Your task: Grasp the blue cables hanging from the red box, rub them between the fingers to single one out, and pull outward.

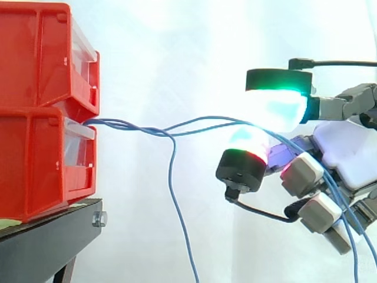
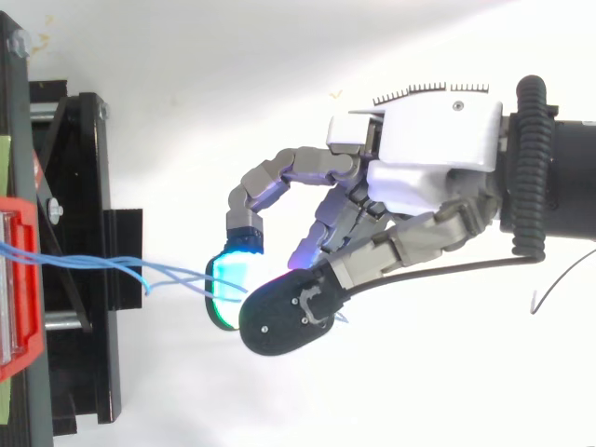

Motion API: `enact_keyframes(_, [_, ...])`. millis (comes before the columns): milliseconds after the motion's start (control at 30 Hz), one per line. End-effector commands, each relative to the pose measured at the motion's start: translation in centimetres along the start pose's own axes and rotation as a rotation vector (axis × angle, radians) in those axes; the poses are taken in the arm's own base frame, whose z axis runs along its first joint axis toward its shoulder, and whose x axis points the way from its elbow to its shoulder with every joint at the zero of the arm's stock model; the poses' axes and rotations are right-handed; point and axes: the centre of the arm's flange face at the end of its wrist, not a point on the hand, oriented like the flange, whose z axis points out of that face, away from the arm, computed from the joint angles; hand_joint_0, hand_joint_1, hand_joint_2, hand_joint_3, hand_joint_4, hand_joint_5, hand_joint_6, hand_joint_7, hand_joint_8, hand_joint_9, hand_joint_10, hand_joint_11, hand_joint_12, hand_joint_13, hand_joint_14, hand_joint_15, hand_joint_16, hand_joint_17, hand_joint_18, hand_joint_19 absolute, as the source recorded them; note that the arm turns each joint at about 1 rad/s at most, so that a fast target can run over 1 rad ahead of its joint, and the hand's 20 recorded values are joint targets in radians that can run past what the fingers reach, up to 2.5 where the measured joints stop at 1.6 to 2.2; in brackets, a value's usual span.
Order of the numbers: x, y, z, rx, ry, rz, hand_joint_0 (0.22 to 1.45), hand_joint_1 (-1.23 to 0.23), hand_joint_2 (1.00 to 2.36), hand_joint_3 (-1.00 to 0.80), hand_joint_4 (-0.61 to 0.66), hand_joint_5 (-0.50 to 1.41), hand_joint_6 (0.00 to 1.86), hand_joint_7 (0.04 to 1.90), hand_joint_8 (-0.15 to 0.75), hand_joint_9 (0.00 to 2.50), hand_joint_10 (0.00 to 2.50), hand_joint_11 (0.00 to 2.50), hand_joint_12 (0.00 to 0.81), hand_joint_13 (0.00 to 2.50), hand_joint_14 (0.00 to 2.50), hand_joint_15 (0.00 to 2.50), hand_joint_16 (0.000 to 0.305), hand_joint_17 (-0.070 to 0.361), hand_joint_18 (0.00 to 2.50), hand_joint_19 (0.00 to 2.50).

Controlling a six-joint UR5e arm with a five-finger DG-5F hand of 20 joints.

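Note:
Several thin blue cables (image 1: 200, 125) leave the front of the lower red bin (image 1: 35, 165) and run right, nearly level, to my hand (image 1: 347, 153). The hand is curled, pinching the cables between a green-cyan glowing pad (image 1: 277, 106) above and a red-rimmed pad (image 1: 244, 156) below. Past the pinch the strands drop in front of the fingers toward the lower right. One strand (image 1: 177, 200) splits off midway and hangs straight down. From above, the cables (image 2: 102, 265) span from the bin (image 2: 19, 279) to the hand (image 2: 428, 149), whose green pad (image 2: 226, 284) meets them.
A second red bin (image 1: 35, 53) is stacked on the lower one. Both rest on a black stand (image 1: 47, 242) at the left. A white curtain fills the background, with open space between the bins and the hand.

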Motion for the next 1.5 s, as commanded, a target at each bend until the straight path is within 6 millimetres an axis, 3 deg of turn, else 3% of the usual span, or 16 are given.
enact_keyframes(0, [0.1, 0.0, 0.0, -0.001, 0.001, 0.0, 0.58, -0.72, 1.01, -0.29, -0.11, -0.12, 0.9, 1.11, 0.211, 1.17, 0.02, 0.65, 0.34, 1.05, 0.03, 0.7, 0.045, 0.102, 0.83, 0.68])
enact_keyframes(100, [0.0, 0.0, 0.0, -0.002, 0.0, -0.003, 0.59, -0.69, 1.01, -0.16, -0.05, -0.12, 0.9, 1.11, 0.277, 1.19, 0.02, 0.65, 0.386, 1.06, 0.02, 0.66, 0.056, 0.125, 0.9, 0.62])
enact_keyframes(133, [0.0, 0.0, 0.0, -0.002, -0.002, -0.003, 0.6, -0.71, 1.01, -0.13, -0.05, -0.13, 0.92, 1.05, 0.283, 1.17, 0.02, 0.65, 0.393, 1.06, 0.02, 0.66, 0.056, 0.126, 0.9, 0.61])
enact_keyframes(200, [-0.1, 0.0, 0.0, -0.003, -0.005, -0.006, 0.63, -0.79, 1.02, -0.11, -0.08, -0.14, 0.92, 1.11, 0.259, 1.11, 0.02, 0.68, 0.367, 1.01, 0.03, 0.69, 0.049, 0.11, 0.84, 0.61])
enact_keyframes(267, [-0.1, 0.0, 0.0, -0.003, -0.005, -0.01, 0.69, -0.85, 1.02, -0.16, -0.14, -0.16, 0.93, 1.2, 0.239, 1.06, 0.02, 0.69, 0.344, 0.98, 0.03, 0.67, 0.045, 0.102, 0.81, 0.59])
enact_keyframes(367, [-0.4, 0.2, 0.0, -0.006, -0.01, -0.02, 0.78, -0.9, 1.01, -0.34, -0.2, -0.16, 0.94, 1.16, 0.218, 1.03, 0.02, 0.68, 0.335, 0.95, 0.03, 0.66, 0.044, 0.098, 0.8, 0.55])
enact_keyframes(400, [-0.7, 0.2, 0.0, -0.003, -0.013, -0.024, 0.82, -0.91, 1.0, -0.48, -0.21, -0.16, 0.95, 1.22, 0.208, 1.05, 0.02, 0.69, 0.329, 0.94, 0.03, 0.65, 0.042, 0.095, 0.78, 0.55])
enact_keyframes(533, [-1.2, 0.3, 0.0, -0.003, -0.021, -0.035, 0.8, -0.91, 1.0, -0.5, -0.28, -0.14, 0.95, 1.3, 0.187, 1.11, 0.02, 0.69, 0.314, 0.98, 0.03, 0.66, 0.04, 0.09, 0.81, 0.54])
enact_keyframes(633, [-1.4, 0.4, 0.0, -0.005, -0.023, -0.034, 0.74, -0.91, 1.0, -0.5, -0.24, -0.12, 0.94, 1.22, 0.183, 1.14, 0.02, 0.68, 0.317, 1.0, 0.03, 0.66, 0.039, 0.089, 0.83, 0.55])
enact_keyframes(667, [-1.4, 0.4, 0.0, -0.007, -0.023, -0.033, 0.69, -0.88, 1.0, -0.5, -0.18, -0.11, 0.93, 1.14, 0.186, 1.16, 0.02, 0.68, 0.319, 1.01, 0.03, 0.67, 0.039, 0.088, 0.83, 0.57])
enact_keyframes(800, [-1.4, 0.4, 0.0, -0.007, -0.023, -0.035, 0.61, -0.8, 1.0, -0.5, -0.14, -0.1, 0.92, 1.12, 0.199, 1.2, 0.02, 0.68, 0.324, 1.03, 0.03, 0.68, 0.04, 0.09, 0.84, 0.6])
enact_keyframes(1000, [-1.4, 0.3, 0.0, -0.004, -0.023, -0.035, 0.58, -0.58, 1.0, -0.5, -0.07, -0.1, 0.89, 1.13, 0.222, 1.22, 0.02, 0.67, 0.341, 1.04, 0.03, 0.69, 0.043, 0.096, 0.85, 0.63])
enact_keyframes(1300, [-1.5, 0.4, 0.0, -0.004, -0.025, -0.035, 0.59, -0.64, 1.01, -0.41, -0.02, -0.12, 0.87, 1.11, 0.238, 1.18, 0.02, 0.69, 0.347, 1.01, 0.03, 0.69, 0.045, 0.102, 0.83, 0.65])
enact_keyframes(1467, [-1.5, 0.4, 0.0, -0.007, -0.024, -0.037, 0.58, -0.46, 1.01, -0.41, 0.01, -0.11, 0.84, 1.05, 0.241, 1.16, 0.02, 0.66, 0.352, 0.99, 0.03, 0.7, 0.048, 0.107, 0.78, 0.68])
